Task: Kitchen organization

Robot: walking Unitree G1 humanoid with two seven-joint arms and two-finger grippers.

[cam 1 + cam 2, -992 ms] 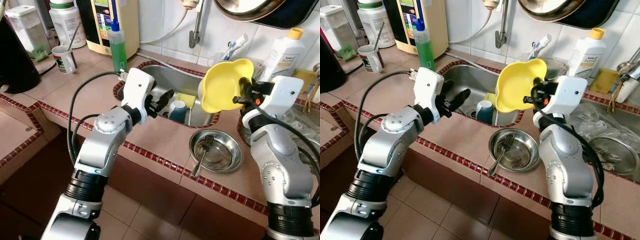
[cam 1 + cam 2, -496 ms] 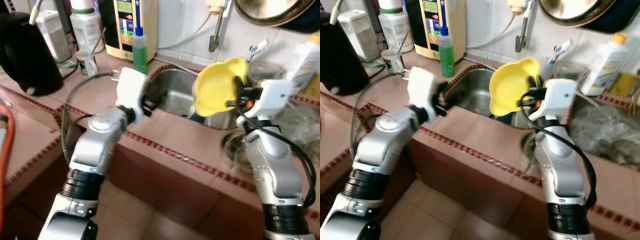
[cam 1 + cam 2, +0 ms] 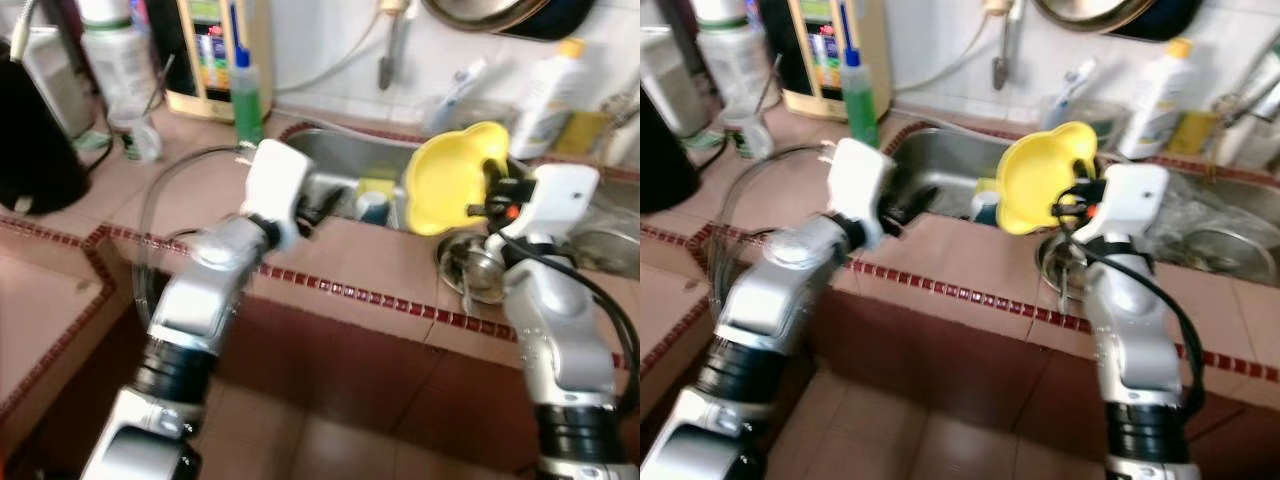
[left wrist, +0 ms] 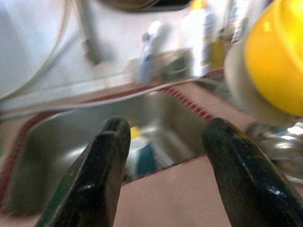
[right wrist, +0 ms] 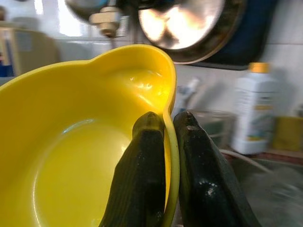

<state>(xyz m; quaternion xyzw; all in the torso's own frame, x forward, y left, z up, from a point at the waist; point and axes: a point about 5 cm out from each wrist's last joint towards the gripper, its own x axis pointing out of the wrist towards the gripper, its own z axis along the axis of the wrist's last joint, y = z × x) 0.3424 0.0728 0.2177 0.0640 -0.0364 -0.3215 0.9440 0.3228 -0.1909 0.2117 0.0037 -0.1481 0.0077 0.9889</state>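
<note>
A yellow plastic bowl [image 3: 450, 178] hangs tilted on its edge above the counter, between the sink and a steel bowl. My right gripper [image 5: 165, 137] is shut on its rim, one finger inside and one outside. My left gripper [image 4: 165, 156] is open and holds nothing; it hovers at the near edge of the steel sink [image 3: 335, 165]. A blue cup [image 4: 144, 158] and a yellow sponge [image 3: 372, 187] lie in the sink. The steel bowl [image 3: 470, 270] with a fork in it sits on the tiled counter under my right wrist.
A green soap bottle [image 3: 243, 90], a white jar [image 3: 115, 50] and a cup [image 3: 140, 135] stand at the back left, with a black appliance [image 3: 35, 150] at far left. A white bottle [image 3: 545, 90] and a hanging pan [image 5: 194, 23] are behind. The counter edge [image 3: 380, 300] runs in front.
The camera has swung, so the whole scene shifted and is blurred. The right gripper still holds the yellow bowl, now lower over the steel bowl. The left gripper stays open at the sink.
</note>
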